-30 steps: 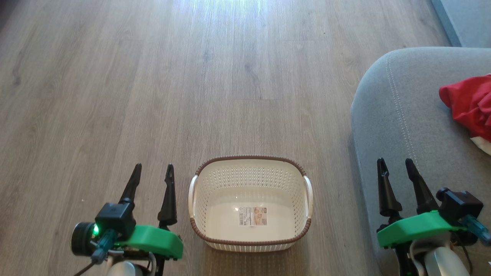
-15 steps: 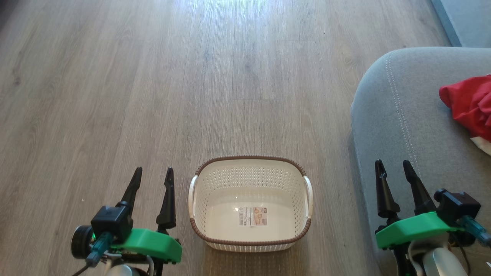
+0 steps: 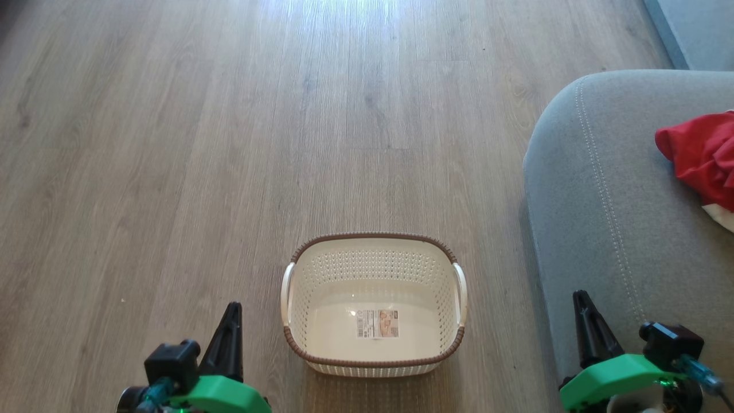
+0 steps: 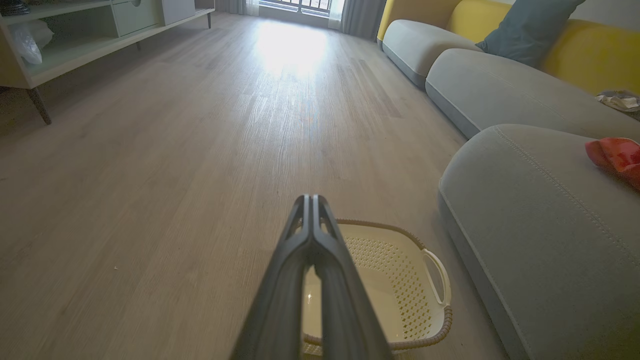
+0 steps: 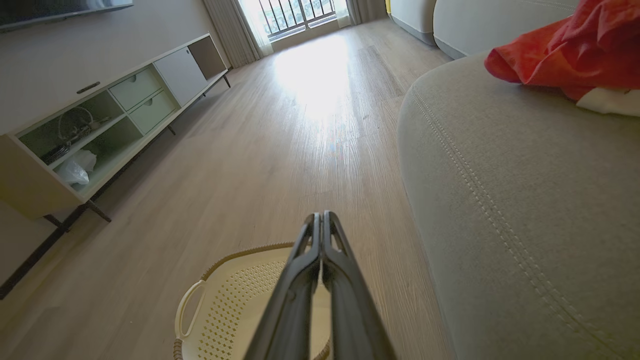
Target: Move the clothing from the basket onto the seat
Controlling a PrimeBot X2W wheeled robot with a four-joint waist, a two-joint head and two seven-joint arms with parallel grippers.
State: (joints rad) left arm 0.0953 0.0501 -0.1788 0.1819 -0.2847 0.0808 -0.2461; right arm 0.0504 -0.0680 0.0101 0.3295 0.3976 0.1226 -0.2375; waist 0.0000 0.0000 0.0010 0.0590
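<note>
Red clothing (image 3: 699,155) lies on the grey seat (image 3: 590,189), basket (image 3: 373,235) on wood floor (image 3: 229,143) beside it; left claw (image 4: 311,197), right claw (image 5: 320,215) clenched.

Open floor (image 3: 229,143) ahead and left of basket (image 3: 373,235); seat (image 3: 602,201) bulk close on basket's right.

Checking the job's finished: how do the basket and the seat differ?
The basket is empty but for its label; the seat carries the red clothing. The basket is cream perforated plastic with a brown rim; the seat is grey stitched fabric. The basket is far smaller than the seat. Both have rounded corners.
</note>
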